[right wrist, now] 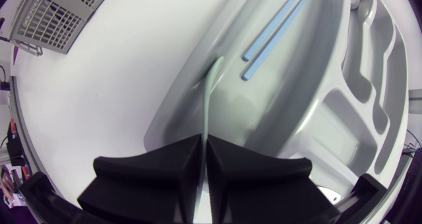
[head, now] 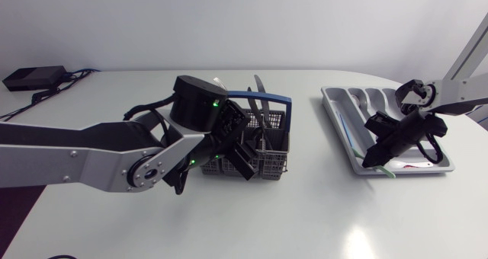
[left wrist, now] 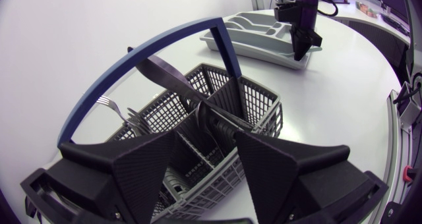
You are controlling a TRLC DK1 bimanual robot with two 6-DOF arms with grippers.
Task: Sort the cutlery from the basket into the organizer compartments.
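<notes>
Grey mesh plastic basket [head: 267,164] w/ blue arched handle, dark metal cutlery [left wrist: 165,74] leaning inside, left gripper [left wrist: 204,174] spread open above it; right gripper [right wrist: 203,168] clamped on thin pale-green utensil [right wrist: 210,99], tip at rim of moulded grey organizer [right wrist: 343,99] nr two light-blue sticks [right wrist: 277,26]; glossy white table [head: 305,213].

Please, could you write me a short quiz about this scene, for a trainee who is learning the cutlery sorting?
1. True or false: the left arm's jaws, above the basket, are shut.
2. What do the right arm's jaws hold over the tray? A) a pale green utensil B) a red cup C) nothing
3. What colour is the basket's handle?
Key: 1 false; 2 A; 3 blue.
</notes>
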